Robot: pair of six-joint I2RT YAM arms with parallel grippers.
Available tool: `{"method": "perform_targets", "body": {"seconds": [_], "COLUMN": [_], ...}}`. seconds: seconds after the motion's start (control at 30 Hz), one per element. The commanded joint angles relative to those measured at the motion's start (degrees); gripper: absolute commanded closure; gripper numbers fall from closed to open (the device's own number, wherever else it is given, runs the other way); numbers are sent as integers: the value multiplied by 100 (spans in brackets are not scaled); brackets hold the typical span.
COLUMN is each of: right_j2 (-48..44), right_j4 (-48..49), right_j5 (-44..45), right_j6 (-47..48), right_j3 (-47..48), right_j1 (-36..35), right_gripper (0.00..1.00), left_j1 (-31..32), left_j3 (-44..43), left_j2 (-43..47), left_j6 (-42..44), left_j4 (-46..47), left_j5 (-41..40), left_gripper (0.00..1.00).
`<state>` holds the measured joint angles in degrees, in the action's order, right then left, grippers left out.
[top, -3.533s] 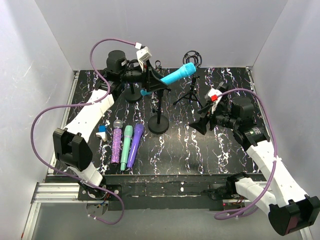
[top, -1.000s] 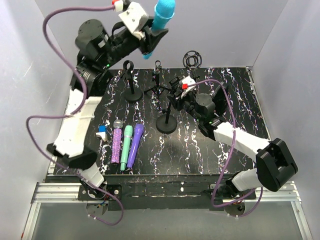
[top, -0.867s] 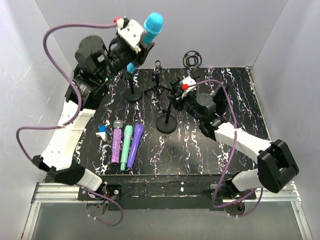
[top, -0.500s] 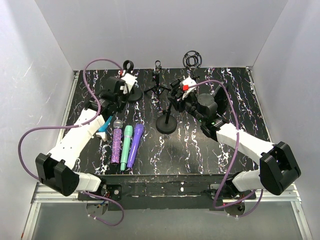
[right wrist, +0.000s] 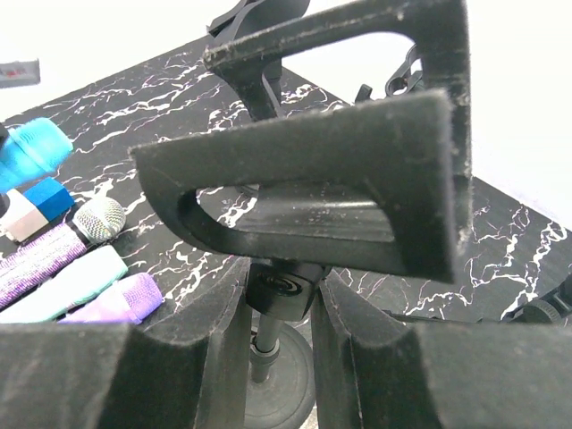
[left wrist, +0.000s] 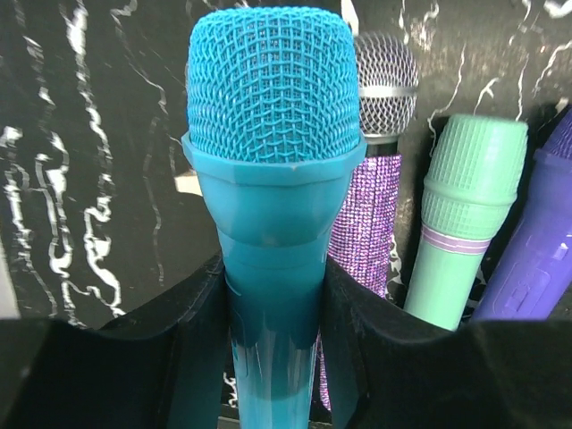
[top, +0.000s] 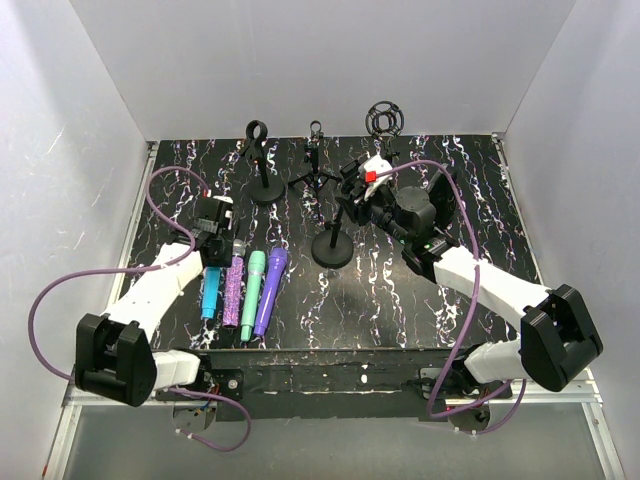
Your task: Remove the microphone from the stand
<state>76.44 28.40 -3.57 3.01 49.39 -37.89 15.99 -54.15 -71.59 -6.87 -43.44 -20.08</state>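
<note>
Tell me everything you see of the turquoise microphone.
The turquoise microphone has a round mesh head above a smooth, plastic-looking collar and handle. It is off the stand, clamped at the handle between the left gripper's fingers. It lies low along the table at the left end of the row, close beside the glittery purple mic. Whether it touches the table is unclear.

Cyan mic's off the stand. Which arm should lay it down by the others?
Left. The left gripper is shut on the cyan microphone, low beside the row of microphones. The right gripper is clamped on the stand.
</note>
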Motion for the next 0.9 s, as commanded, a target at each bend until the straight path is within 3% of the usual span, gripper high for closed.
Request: {"method": "perform_targets", "body": {"seconds": [0.0,0.2,0.33,0.5,0.67,0.87], "right_j2": [55,55,90,99,99,72], "right_j4": [-915,-986,-995,-968,-951,-1073], "right_j5": [-214,-310,-337,-311,-346,-398], "right_j6": [130,121,148,209,209,253], "right_j3": [-8,18,62,115,80,133], "right_j1": [18,18,18,18,18,18], "right_gripper": [99,99,99,99,99,99], "left_j1": [36,27,27,-87,-219,-228], "left_j3": [203,247,195,98,-113,-631], "left_j2": [-74,-706,-1163,-1304,-1235,-909], "left_j6": [-358,-262,-489,-885,-859,-781], "left_j4": [810,1180,1110,864,706,302], "left_j5": [154,30,-294,-155,12,267], "left_gripper": [100,99,84,76,55,46]}}
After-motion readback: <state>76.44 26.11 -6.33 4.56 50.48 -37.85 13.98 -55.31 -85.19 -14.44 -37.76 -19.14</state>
